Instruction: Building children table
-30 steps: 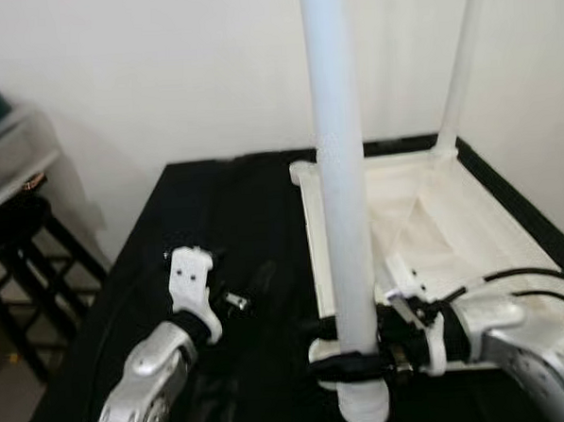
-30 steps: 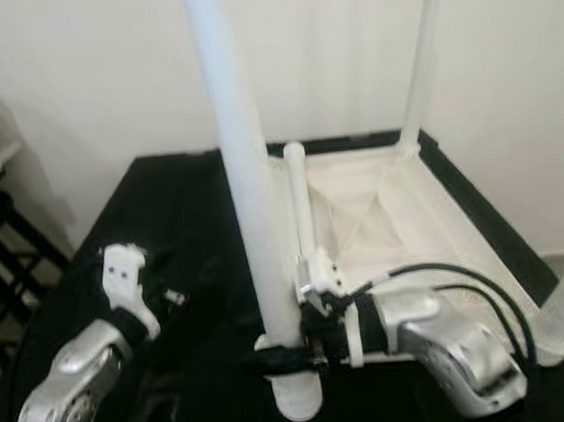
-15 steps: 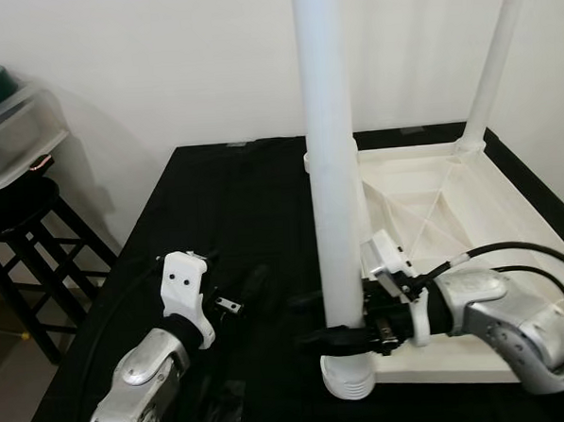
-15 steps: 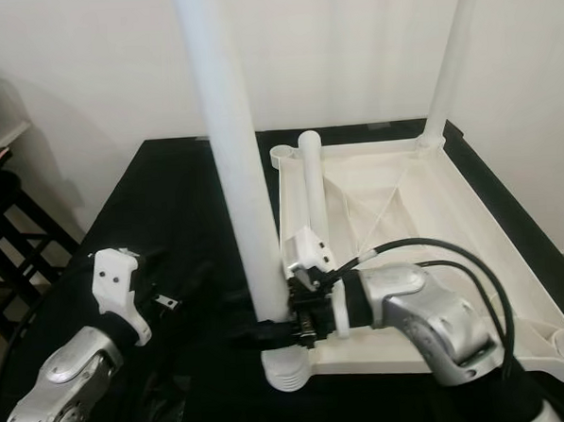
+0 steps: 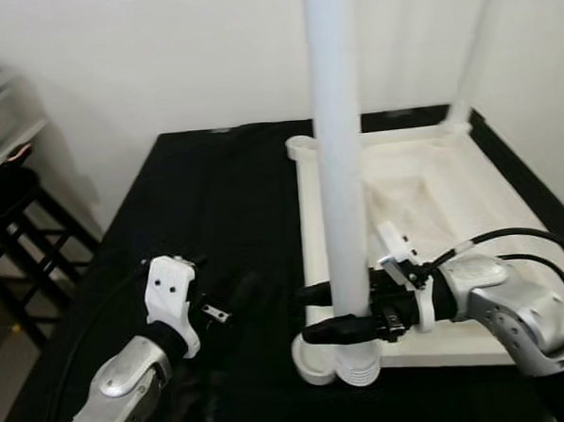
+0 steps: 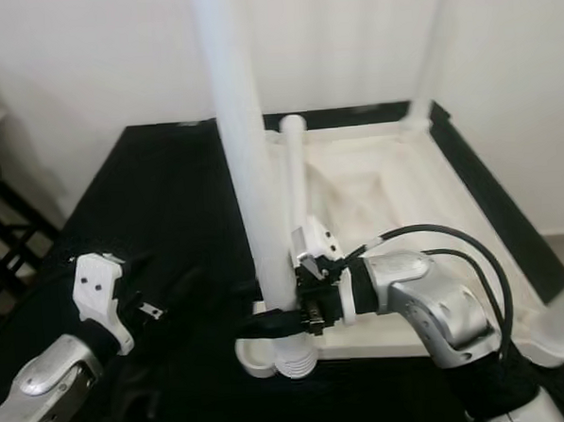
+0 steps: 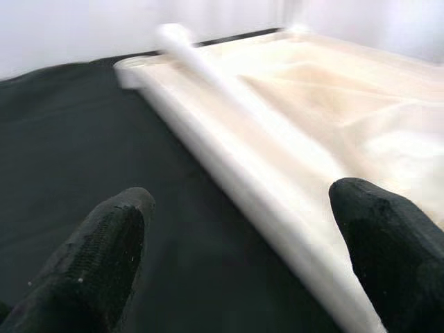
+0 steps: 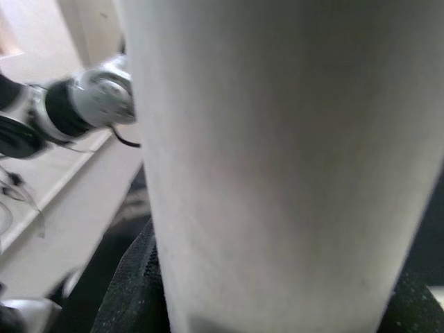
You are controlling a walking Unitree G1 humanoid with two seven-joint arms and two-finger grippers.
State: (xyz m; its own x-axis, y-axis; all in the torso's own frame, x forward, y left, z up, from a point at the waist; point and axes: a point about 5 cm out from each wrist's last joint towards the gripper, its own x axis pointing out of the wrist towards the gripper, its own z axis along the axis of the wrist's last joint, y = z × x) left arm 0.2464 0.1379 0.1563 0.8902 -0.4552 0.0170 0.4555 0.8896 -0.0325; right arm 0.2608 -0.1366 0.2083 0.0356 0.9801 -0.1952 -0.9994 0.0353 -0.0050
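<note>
**Leg clamped at tabletop corner**

On black cloth [image 5: 215, 205] before a white wall: upturned white tabletop [image 5: 424, 213]. Upright table leg [image 5: 341, 170] at its near corner, gripped low by right gripper [image 5: 336, 310]. Left gripper [image 7: 236, 229] spread apart, beside the tabletop edge.

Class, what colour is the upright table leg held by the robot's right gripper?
White table leg, best seen in the left eye view.

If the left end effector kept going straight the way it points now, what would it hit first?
Probably the side rail of the upturned white tabletop: the left end effector, fingers apart above the black cloth, points at it. Depth is unclear.
</note>
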